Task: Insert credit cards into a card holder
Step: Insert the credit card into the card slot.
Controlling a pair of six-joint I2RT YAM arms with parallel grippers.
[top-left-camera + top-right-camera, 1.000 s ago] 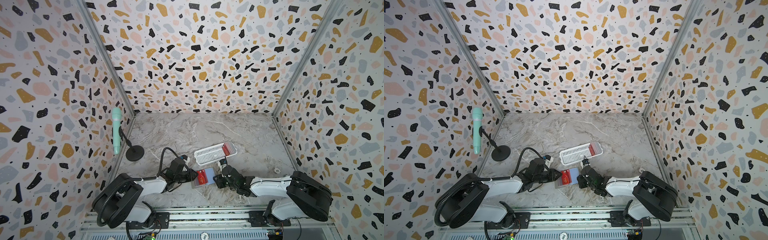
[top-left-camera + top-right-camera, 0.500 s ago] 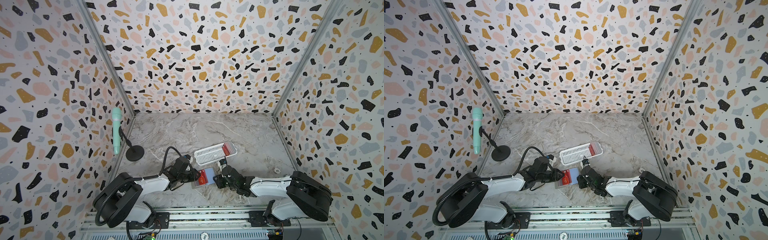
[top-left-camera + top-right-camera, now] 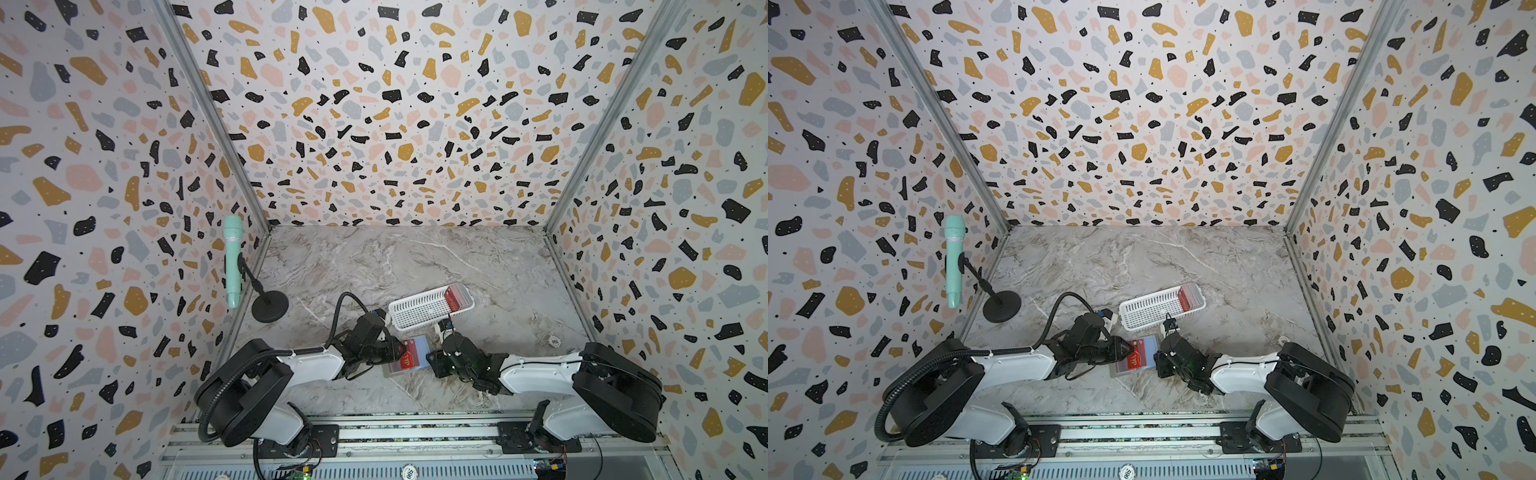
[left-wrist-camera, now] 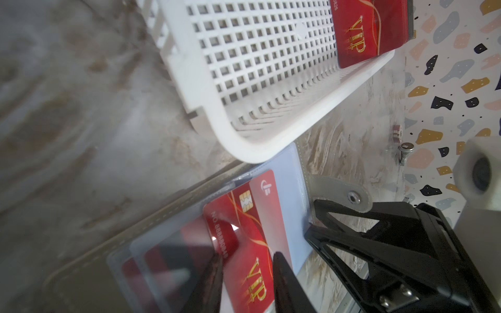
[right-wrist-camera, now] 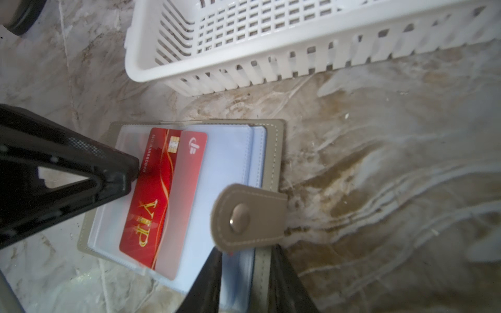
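In both top views the card holder (image 3: 420, 348) lies open on the marble table (image 3: 374, 266) at the lower centre of the frame, between the two arms. In the right wrist view its grey cover (image 5: 273, 151) frames light blue clear sleeves, and the snap tab (image 5: 249, 214) is folded over the right side. A red VIP card (image 5: 160, 200) lies on the sleeves, its right part tucked under clear plastic.

The left gripper (image 4: 246, 257) has its jaws spread a little, and the card's face shows through the gap. One fingertip (image 5: 132, 173) touches the card's left edge.

The right gripper (image 5: 245, 252) is also partly spread, its tips down on the holder's edge below the tab, with no pinch visible.

Just above the holder stands a white basket (image 3: 415, 309) with another red card (image 3: 455, 296) at its right end.
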